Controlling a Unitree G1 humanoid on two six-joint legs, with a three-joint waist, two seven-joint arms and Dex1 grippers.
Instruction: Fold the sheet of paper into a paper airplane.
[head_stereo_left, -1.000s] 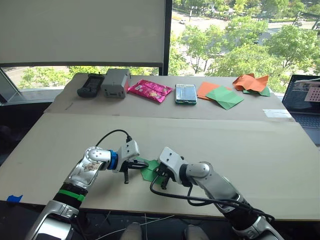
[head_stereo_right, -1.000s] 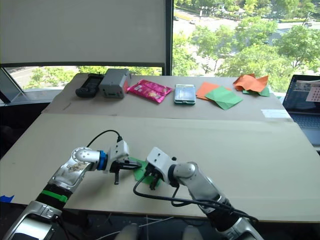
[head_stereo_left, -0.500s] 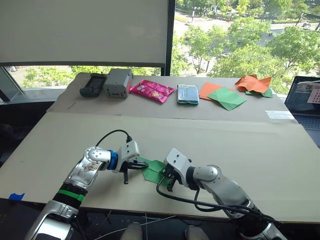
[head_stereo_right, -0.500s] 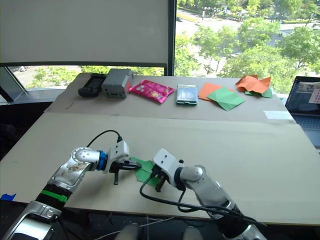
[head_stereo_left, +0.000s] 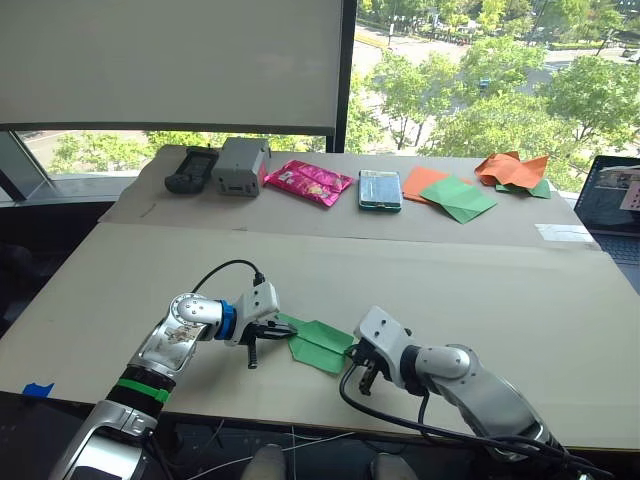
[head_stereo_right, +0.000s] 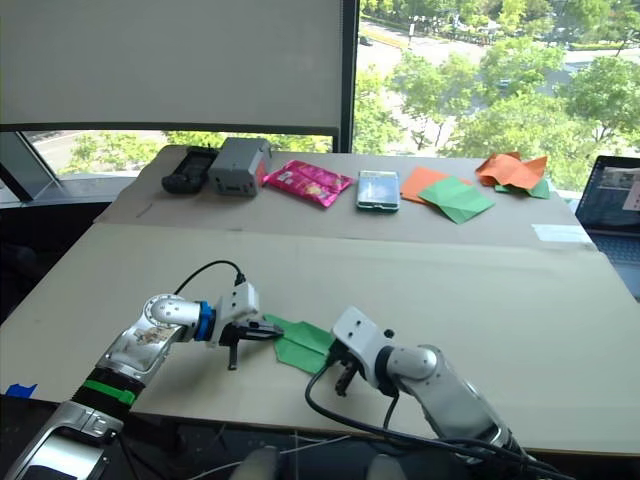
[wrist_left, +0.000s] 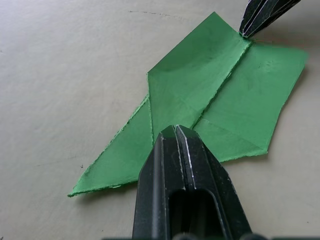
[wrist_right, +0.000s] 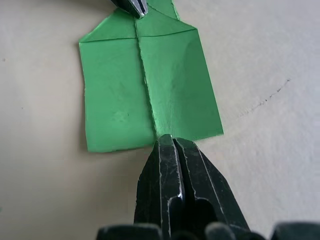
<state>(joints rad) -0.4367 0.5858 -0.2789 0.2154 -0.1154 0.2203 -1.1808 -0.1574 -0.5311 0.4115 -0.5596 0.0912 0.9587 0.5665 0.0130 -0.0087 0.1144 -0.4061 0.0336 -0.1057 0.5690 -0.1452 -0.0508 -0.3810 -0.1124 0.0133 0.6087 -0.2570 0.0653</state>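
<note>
While the left gripper (head_stereo_left: 268, 330) rests with its jaws together on the nose end of the sheet of paper (head_stereo_left: 320, 345), the sheet lies flat near the front edge of the tabletop (head_stereo_left: 480, 290), between the two arms. It is already folded to a pointed wedge with a centre seam running its length. At its right end the right gripper (head_stereo_left: 362, 368), jaws likewise together, touches the tail edge right at the seam; whether either pair pinches a layer or merely presses down cannot be told.

The step in hand appears to be flattening or holding the centre crease. To do it well, the left tip should probably keep the nose pinned while the right tip runs along the seam without dragging the paper sideways, since the thin sheet looks apt to slide on the smooth board.

Along the far edge, left to right, stand a black device (head_stereo_left: 186, 169), a grey box (head_stereo_left: 240, 166), a pink packet (head_stereo_left: 305, 181), a phone-like slab (head_stereo_left: 379, 190), flat orange and green paper squares (head_stereo_left: 450, 195) and crumpled orange paper (head_stereo_left: 512, 168); a laptop (head_stereo_left: 620, 195) sits at far right. All are well apart from the work, and nothing blocks either arm.
</note>
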